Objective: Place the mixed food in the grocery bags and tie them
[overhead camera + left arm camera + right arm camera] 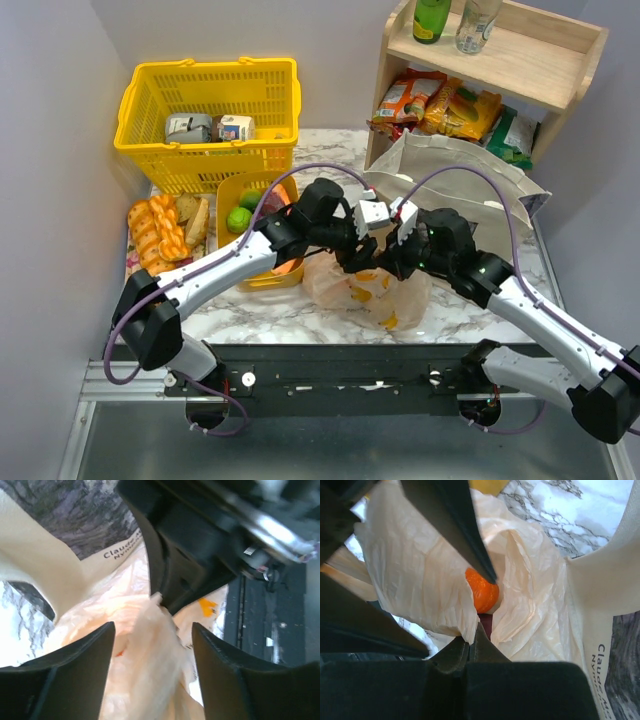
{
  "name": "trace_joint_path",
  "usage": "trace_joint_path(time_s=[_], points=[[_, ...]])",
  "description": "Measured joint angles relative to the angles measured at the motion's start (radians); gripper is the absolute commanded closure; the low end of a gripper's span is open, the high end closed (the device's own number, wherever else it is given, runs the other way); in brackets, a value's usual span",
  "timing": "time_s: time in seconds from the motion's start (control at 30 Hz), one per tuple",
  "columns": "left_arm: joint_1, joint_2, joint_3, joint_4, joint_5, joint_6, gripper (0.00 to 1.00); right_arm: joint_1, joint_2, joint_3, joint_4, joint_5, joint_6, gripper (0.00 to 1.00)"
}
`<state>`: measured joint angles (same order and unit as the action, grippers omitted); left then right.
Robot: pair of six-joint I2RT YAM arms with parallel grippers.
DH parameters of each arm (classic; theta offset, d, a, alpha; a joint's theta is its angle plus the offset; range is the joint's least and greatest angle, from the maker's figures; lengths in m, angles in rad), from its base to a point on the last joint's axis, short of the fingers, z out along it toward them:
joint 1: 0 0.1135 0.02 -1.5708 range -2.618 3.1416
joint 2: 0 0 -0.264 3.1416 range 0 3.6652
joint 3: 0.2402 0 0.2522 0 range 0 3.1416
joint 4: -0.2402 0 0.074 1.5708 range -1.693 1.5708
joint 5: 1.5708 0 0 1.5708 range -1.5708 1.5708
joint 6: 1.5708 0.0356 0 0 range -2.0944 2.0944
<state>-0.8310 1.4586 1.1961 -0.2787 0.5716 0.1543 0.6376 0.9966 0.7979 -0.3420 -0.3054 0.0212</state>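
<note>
Two arms meet over the marble tabletop [300, 315], near its middle in the top view. The beige canvas tote [450, 180] slumps at 2 o'clock from that meeting point, its mouth open and its dark print facing both wrist cameras. Neither arm touches it.

Just beside the tote, at its 8 o'clock, lies the peach plastic bag [375, 295], crumpled and partly under both wrists. That bag looks to be the one in hand, and the step reads as passing it from the right tool to the left rather than loading.

Above it, the left tool [152, 627] stands wide. A ridge of peach film rises between its two fingers, touching neither that I can see. The right tool [471, 642] is fully closed, and the film appears to run into its tips, so I judge it to be pinching a fold of the bag's mouth.

Inside the bag, at 12 o'clock from the right tool's tips, sits one orange [482, 594]; something dark red shows just below it, too hidden to name.

Next, the left tool needs to close on the ridge it straddles, taking film alone and not the fruit. The right tool can then let go and leave the bag to the left. Thin plastic slips and tears easily, so the handover should be gentle.
</note>
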Motion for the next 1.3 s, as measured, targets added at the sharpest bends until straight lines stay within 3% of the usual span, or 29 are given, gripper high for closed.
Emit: trace_joint_path(time_s=[0.13,0.17,0.37,0.47,0.57,0.6,0.7,0.87,1.07,1.2,1.3], points=[[-0.020,0.051,0.042,-0.006,-0.042,0.027,0.60,-0.004,-0.023,-0.005,-0.014,0.005,-0.010,0.99],[-0.022,0.055,0.045,-0.008,-0.047,0.031,0.69,-0.007,-0.027,-0.006,-0.017,0.006,-0.010,0.99],[-0.030,0.062,0.061,-0.016,-0.064,0.044,1.00,-0.009,-0.040,-0.006,-0.026,0.024,-0.011,0.99],[-0.034,0.067,0.069,-0.021,-0.065,0.049,1.00,-0.010,-0.047,-0.006,-0.029,0.034,-0.010,0.91],[-0.051,0.065,0.067,-0.013,-0.091,0.059,1.00,-0.010,-0.073,-0.006,-0.060,0.046,0.006,0.63],[-0.059,0.063,0.063,-0.005,-0.108,0.063,1.00,-0.010,-0.073,-0.006,-0.060,0.046,0.006,0.42],[-0.115,0.031,0.006,0.044,-0.233,0.107,1.00,-0.010,-0.092,0.000,-0.111,0.042,0.037,0.21],[-0.187,-0.032,-0.112,0.140,-0.383,0.136,1.00,-0.082,-0.084,0.074,-0.187,-0.019,0.055,0.23],[-0.192,-0.098,-0.221,0.191,-0.508,0.133,1.00,-0.215,-0.100,0.105,-0.171,-0.131,0.076,0.36],[-0.194,-0.120,-0.266,0.215,-0.546,0.113,1.00,-0.227,-0.100,0.104,-0.165,-0.181,0.084,0.49],[-0.202,-0.154,-0.298,0.245,-0.555,0.105,1.00,-0.228,-0.071,0.103,-0.132,-0.207,0.100,0.52]])
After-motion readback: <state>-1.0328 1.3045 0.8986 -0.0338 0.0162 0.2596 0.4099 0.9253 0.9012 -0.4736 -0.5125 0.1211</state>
